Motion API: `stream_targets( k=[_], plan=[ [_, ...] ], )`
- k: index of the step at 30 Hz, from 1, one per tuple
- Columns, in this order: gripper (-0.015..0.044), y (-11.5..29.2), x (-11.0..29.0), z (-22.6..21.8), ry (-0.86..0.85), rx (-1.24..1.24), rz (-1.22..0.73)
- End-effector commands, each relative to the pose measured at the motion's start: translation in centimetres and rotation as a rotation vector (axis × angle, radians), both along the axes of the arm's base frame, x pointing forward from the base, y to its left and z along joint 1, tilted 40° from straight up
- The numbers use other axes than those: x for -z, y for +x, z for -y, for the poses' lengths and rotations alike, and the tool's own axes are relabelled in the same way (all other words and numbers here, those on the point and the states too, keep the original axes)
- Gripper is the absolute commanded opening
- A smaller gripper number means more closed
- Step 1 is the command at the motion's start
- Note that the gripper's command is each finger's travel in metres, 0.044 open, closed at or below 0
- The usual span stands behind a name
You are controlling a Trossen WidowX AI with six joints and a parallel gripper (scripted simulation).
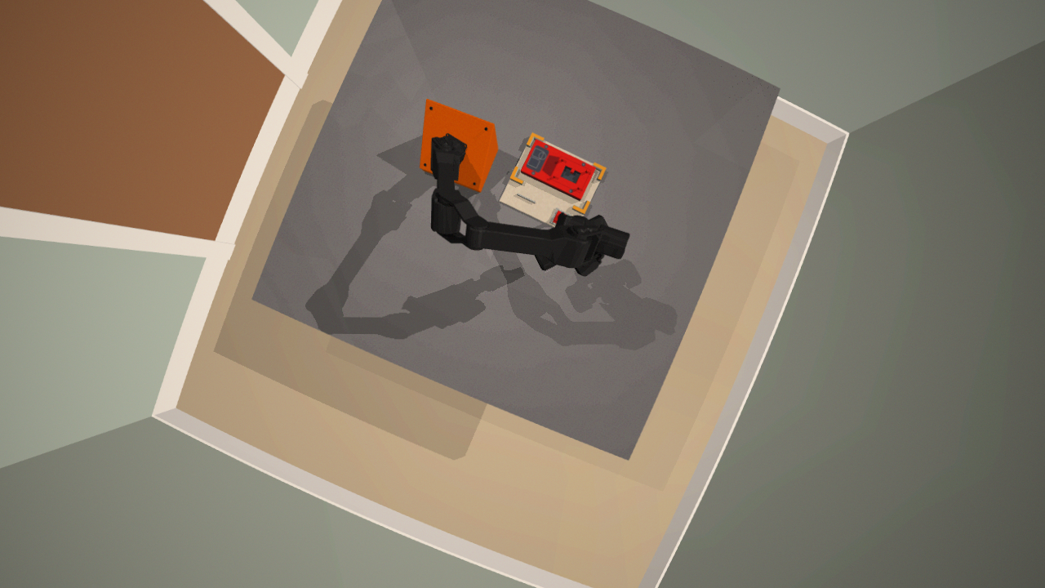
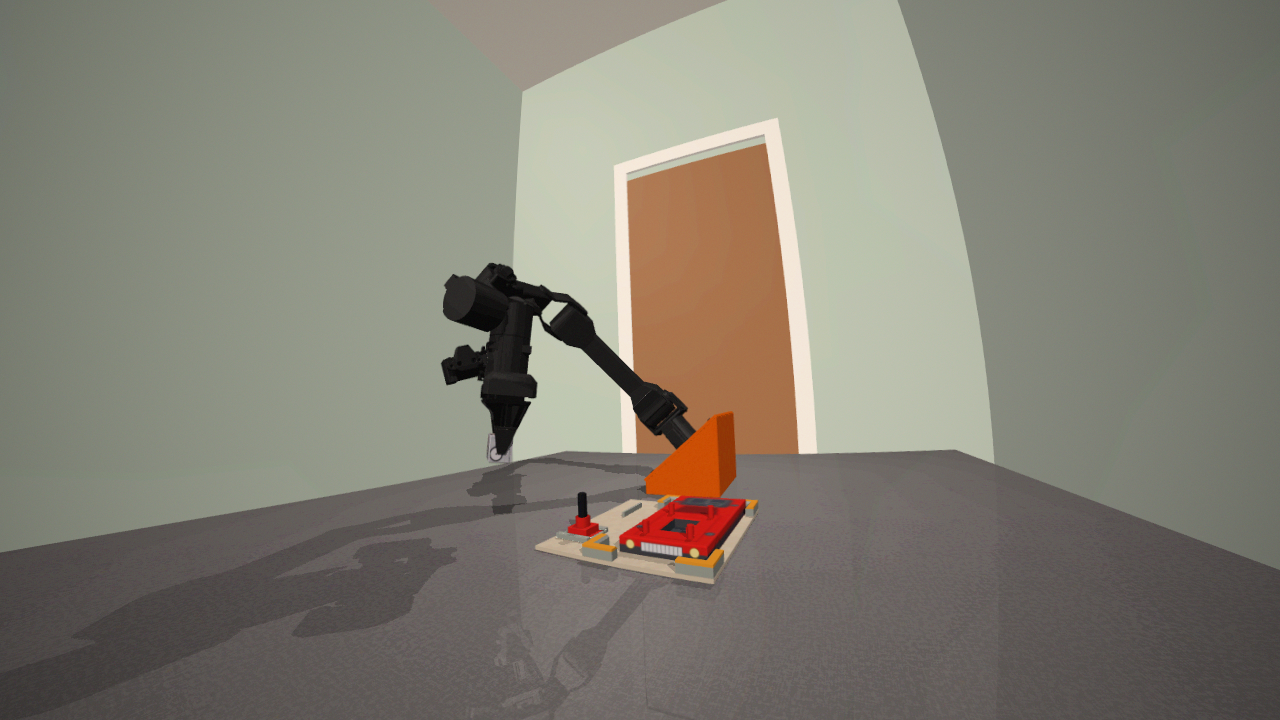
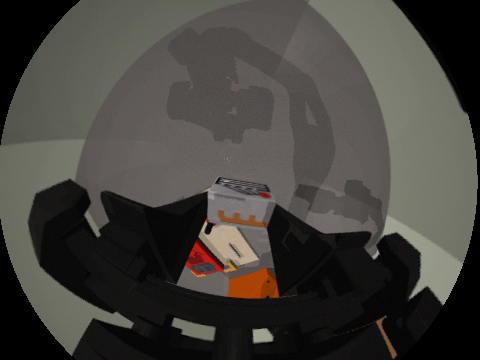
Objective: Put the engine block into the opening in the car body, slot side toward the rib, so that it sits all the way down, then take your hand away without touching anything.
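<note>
Your jaws are squeezing the engine block [image 3: 240,208], up off the surface. Carry it slowly over the red car body [image 2: 682,524], then line up the slot side.

Top view looked straight down from high up; exterior sat low at desk [image 2: 895,573] level facing the door [image 2: 711,304]; wrist looked down past the tool [image 3: 240,234]. All shared the car body [image 1: 558,171].

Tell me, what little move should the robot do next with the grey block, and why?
Probably carry it sideways toward the red car body. The end effector is shut on the engine block and holds it up off the table, off to the side of the board, so the block is not yet above the opening.
</note>
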State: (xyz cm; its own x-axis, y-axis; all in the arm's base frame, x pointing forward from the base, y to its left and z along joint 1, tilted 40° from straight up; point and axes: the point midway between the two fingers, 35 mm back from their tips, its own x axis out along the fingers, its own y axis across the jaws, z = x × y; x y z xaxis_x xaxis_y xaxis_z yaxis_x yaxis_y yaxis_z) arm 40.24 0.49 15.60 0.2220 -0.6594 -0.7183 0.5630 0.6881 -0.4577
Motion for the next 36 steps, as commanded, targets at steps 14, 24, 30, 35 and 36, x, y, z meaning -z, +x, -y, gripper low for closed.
stream_targets(
  k=[14,24,30,35,36],
  plan=[
    [0.0,-0.5,1.6,-0.7,-0.275,-0.259,0.342],
    [0.0,-1.7,1.6,-0.4,-0.357,-0.295,0.427],
    [0.0,-1.7,1.6,-0.4,-0.357,-0.295,0.427],
    [0.0,-1.5,2.0,-0.3,-0.371,-0.312,0.449],
    [0.0,-1.4,2.2,-0.3,-0.378,-0.319,0.458]
  ],
)
